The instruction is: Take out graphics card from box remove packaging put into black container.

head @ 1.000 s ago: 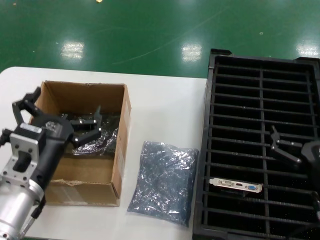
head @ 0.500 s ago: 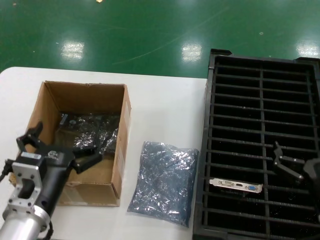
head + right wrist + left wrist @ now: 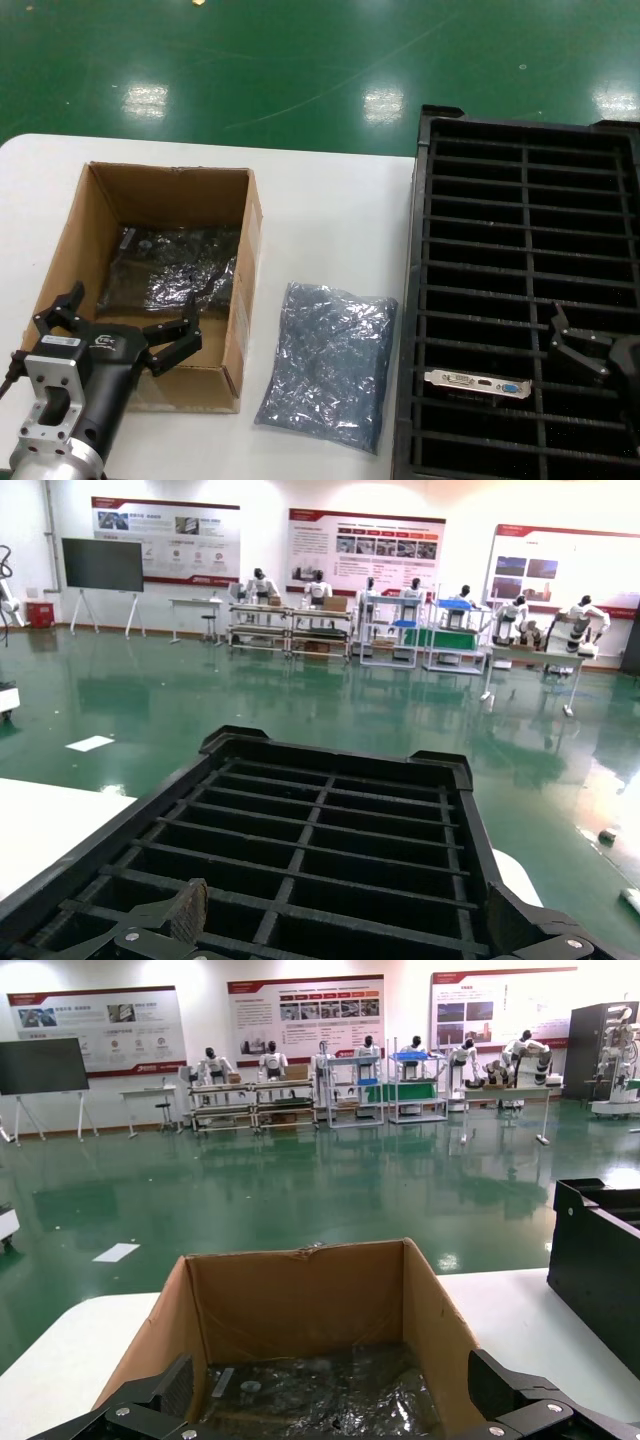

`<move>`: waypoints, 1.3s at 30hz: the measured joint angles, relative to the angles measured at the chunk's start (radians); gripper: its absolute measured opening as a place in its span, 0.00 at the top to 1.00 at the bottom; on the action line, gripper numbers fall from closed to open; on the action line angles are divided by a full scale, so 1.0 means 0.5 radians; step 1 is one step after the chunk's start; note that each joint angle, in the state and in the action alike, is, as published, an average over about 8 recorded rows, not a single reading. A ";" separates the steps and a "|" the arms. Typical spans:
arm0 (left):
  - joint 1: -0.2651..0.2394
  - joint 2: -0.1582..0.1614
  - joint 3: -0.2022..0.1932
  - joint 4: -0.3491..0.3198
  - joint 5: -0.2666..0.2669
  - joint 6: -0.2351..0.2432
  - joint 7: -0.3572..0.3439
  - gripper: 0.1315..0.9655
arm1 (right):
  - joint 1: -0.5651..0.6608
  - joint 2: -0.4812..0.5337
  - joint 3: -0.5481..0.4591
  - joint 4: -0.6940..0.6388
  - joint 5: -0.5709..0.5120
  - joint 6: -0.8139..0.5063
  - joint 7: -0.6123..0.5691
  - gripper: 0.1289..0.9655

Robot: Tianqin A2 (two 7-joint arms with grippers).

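The brown cardboard box stands at the table's left. A crinkled silvery-grey bag with something dark inside lies on its floor, also in the left wrist view. My left gripper is open and empty above the box's near wall. An empty silvery bag lies flat between the box and the black container. A graphics card stands in a near slot, its silver bracket showing a blue port. My right gripper is open and empty over the container's near right slots.
The white table has bare room behind the loose bag and the box. The container fills the right side to the table's edge. Green floor lies beyond the far edge.
My left gripper has come down and back from above the box to its near wall, still open and empty. My right gripper has moved nearer and a little right over the container.
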 joint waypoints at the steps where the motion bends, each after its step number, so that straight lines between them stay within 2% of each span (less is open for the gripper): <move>1: 0.000 0.000 0.000 0.000 0.000 0.000 0.000 0.00 | 0.000 0.000 0.000 0.000 0.000 0.000 0.000 0.00; 39: 0.000 0.000 0.000 0.000 -0.001 0.000 0.000 0.00 | 0.000 0.000 0.000 0.000 0.000 0.000 0.000 0.00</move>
